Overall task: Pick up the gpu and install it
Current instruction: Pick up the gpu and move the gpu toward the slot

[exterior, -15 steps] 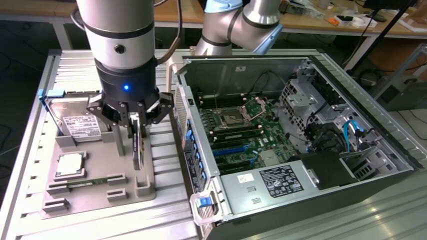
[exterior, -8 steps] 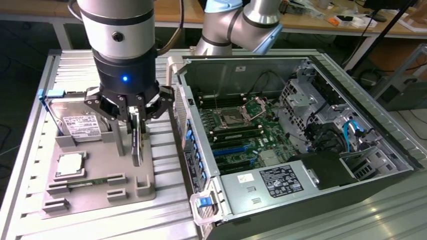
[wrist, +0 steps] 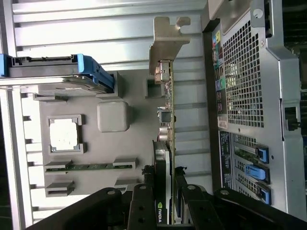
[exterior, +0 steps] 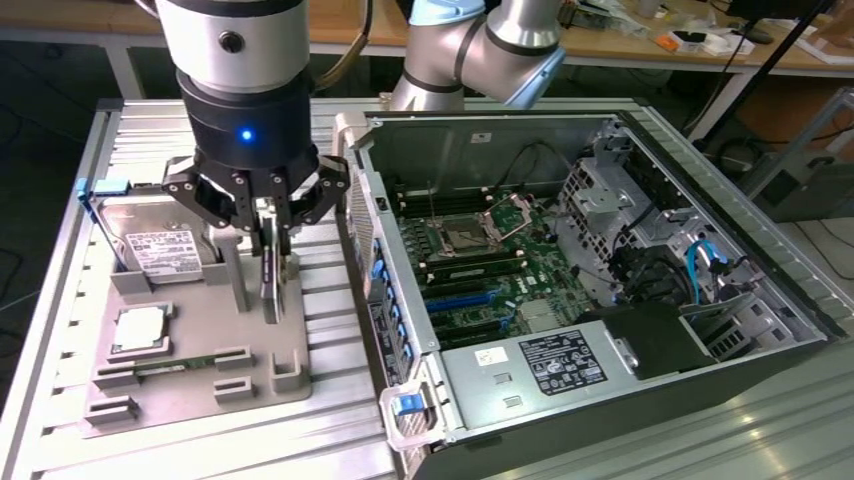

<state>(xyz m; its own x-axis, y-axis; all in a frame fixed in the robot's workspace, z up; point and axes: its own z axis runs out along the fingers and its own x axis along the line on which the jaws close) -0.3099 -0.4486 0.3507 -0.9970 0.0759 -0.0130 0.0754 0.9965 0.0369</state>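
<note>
One hard drive (exterior: 163, 250), one processor chip (exterior: 140, 330) and one memory stick (exterior: 180, 365) are seen in a grey tray (exterior: 187, 395) at the exterior view's left. One gpu (exterior: 272, 275) is held on edge above the tray, clamped directly beneath the vertical arm's (exterior: 247, 60) down-pointed gripper (exterior: 271, 215). One opened computer case (exterior: 574, 270) is set at the right.

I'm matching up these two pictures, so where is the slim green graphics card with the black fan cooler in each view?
Exterior view: the green graphics card hangs on edge above the grey holder tray, clamped by the gripper, on the exterior view's left of the open computer case.
Wrist view: edge-on, it runs from the gripper to its silver bracket, between tray and case.
Shared landmark: the square silver processor chip in the tray.
</note>
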